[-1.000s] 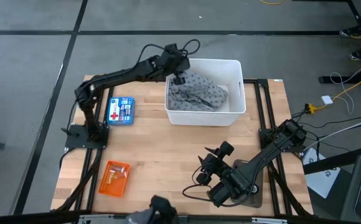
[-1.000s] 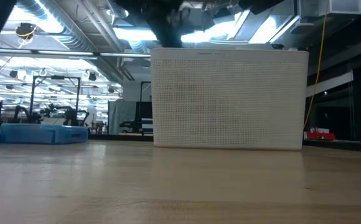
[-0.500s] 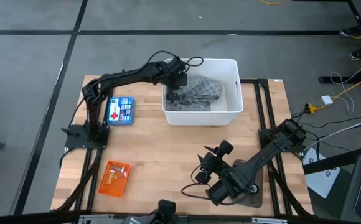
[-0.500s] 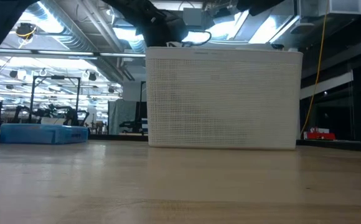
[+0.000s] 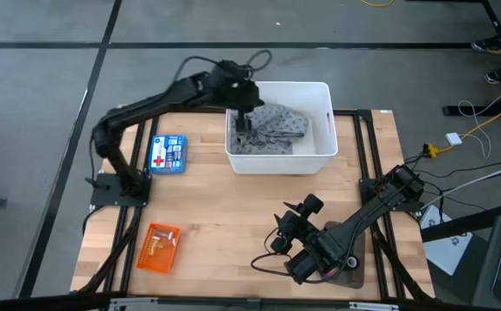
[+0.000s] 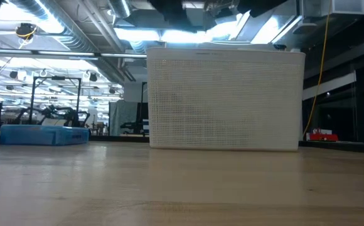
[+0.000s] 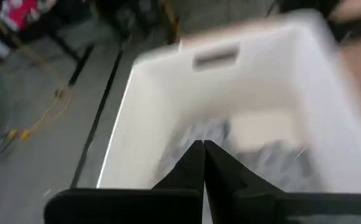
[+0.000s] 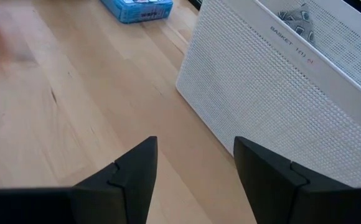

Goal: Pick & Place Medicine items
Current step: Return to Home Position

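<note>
The flat blue box with a red cross lies flat on the table left of the white basket; it also shows in the low view and the right wrist view. My left gripper hangs over the basket's left part, shut, above the grey patterned cloth that lies inside. The amber vial and the silvery piece are hidden or out of view. My right gripper waits open near the table's near right.
An orange box lies near the table's near left corner. The basket stands at the far middle of the table. Bare wood stretches between the basket and my right gripper. Black frame rails run along the table's left and right sides.
My left gripper dipped into the basket's left part, then rose again, staying over that part. The basket slid a little toward the table's left edge and now stands still.
</note>
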